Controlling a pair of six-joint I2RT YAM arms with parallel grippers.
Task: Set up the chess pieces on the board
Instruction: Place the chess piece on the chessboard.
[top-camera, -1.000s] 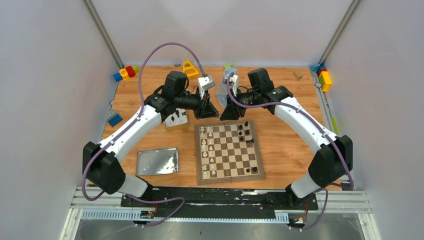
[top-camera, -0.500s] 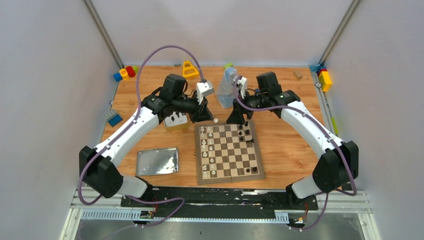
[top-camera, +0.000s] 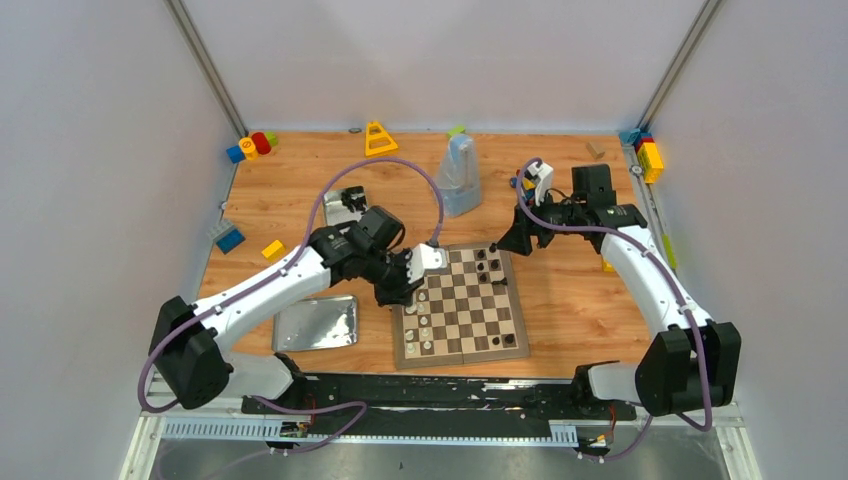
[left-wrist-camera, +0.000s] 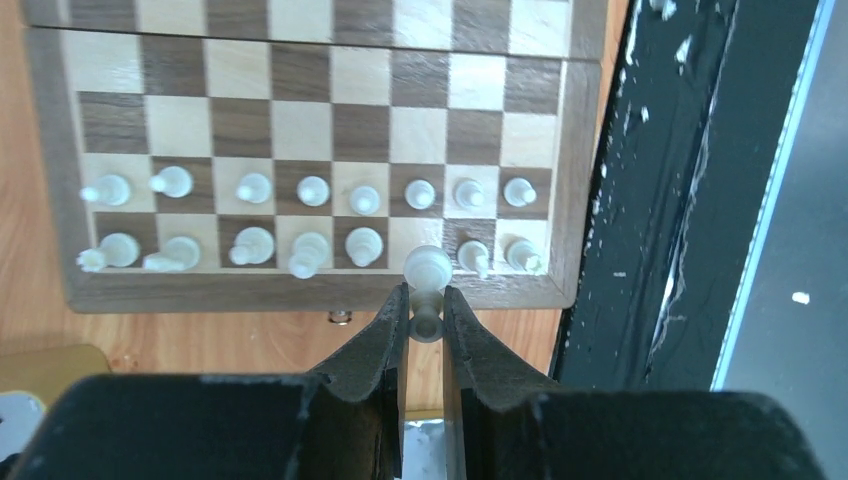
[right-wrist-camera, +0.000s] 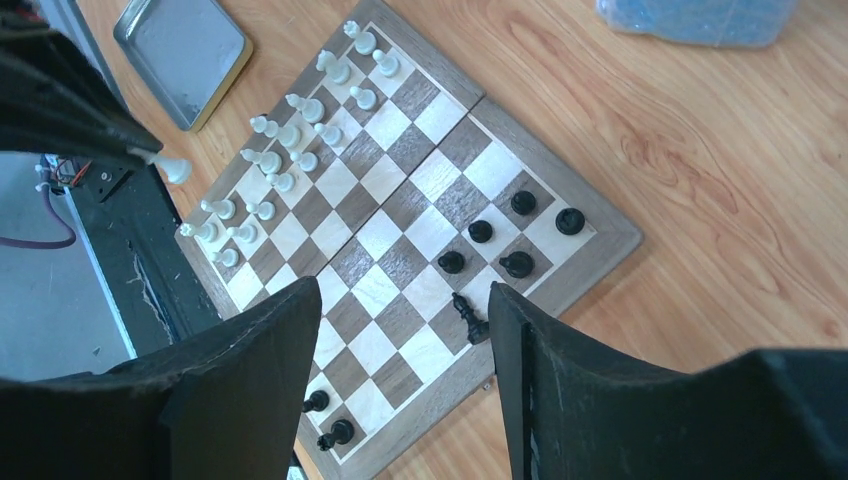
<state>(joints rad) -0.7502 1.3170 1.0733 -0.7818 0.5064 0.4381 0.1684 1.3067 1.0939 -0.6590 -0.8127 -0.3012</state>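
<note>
Gripping one cream-white chess piece (left-wrist-camera: 427, 268) by its top with the left gripper (left-wrist-camera: 427, 305), jaws nearly together, at the left border of the wooden chessboard (top-camera: 465, 300), in line with the only free square of the white back row. Not touching the board, but above it. Other white pieces (left-wrist-camera: 312, 190) standing in two rows along that same side. With the right gripper (right-wrist-camera: 400, 330) wide open and nothing held, above the far right corner of the board. Only few black pieces (right-wrist-camera: 516, 264) scattered on the right side. Silver tin tray (top-camera: 316, 323) left of the board, apart from it.
</note>
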